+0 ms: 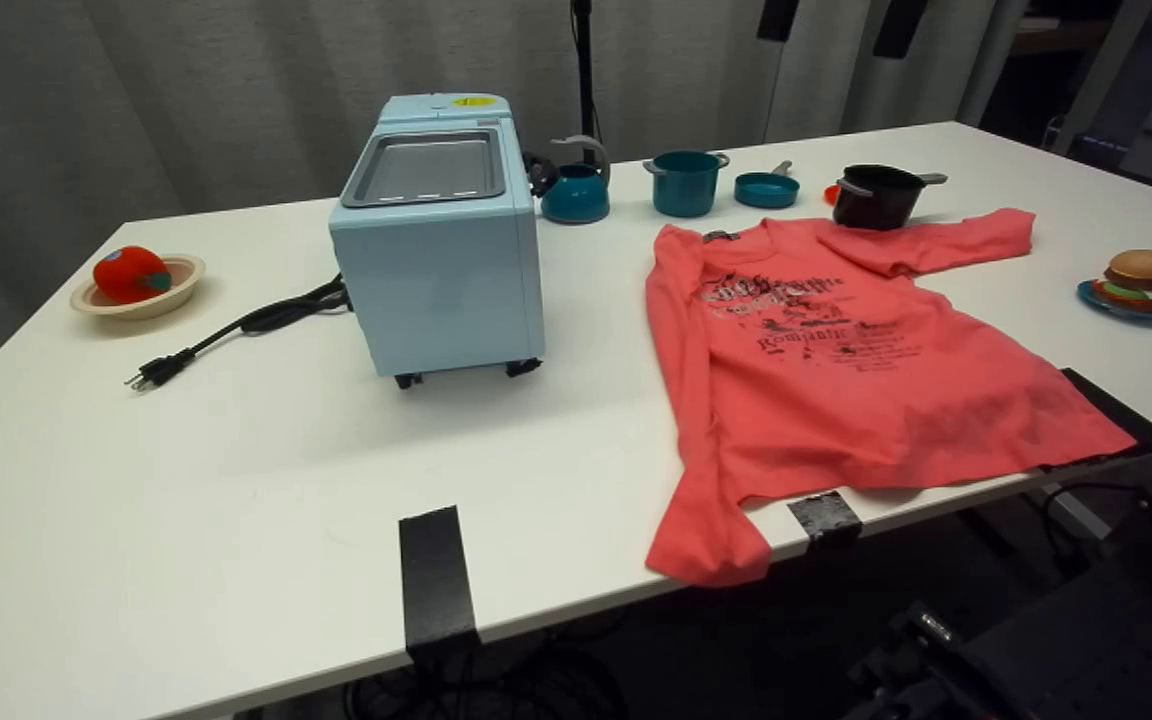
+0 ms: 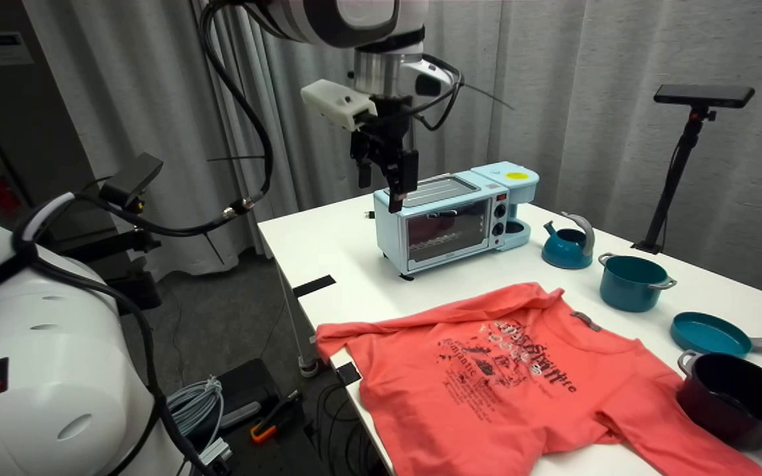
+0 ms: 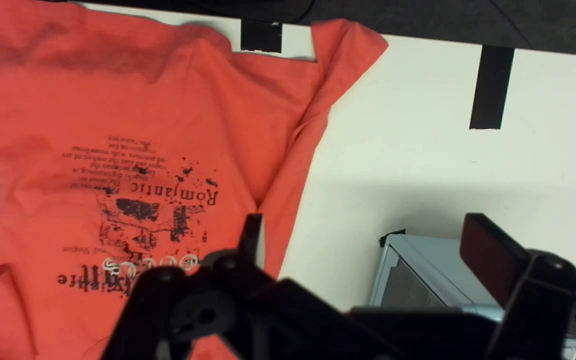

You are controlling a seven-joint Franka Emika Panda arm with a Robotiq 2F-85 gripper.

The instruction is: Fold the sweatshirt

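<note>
In an exterior view, a coral-red cloth sweatshirt (image 1: 836, 370) lies spread on a white table (image 1: 266, 500), one sleeve (image 1: 697, 420) running lengthwise to the edge. In an exterior view, the black two-fingered gripper (image 2: 381, 188) hangs above. In the wrist view, its fingers (image 3: 490, 265) stand apart, empty; the sleeve lies frame-left, probably the way to shift.

White table (image 1: 266, 470), in an exterior view, is carrying bowl (image 1: 148, 309) at nine, toaster oven (image 1: 451, 275) past ten, kettle (image 1: 576, 197) at twelve, teal pot (image 1: 686, 190) and pan (image 1: 766, 190) past one, black pot (image 1: 874, 207) at two, plate (image 1: 1131, 308) at three. Coral sweatshirt (image 1: 836, 395) is sprawling inside three, cuff (image 1: 708, 560) overhanging at five; black tape (image 1: 435, 575) is sticking at seven.
</note>
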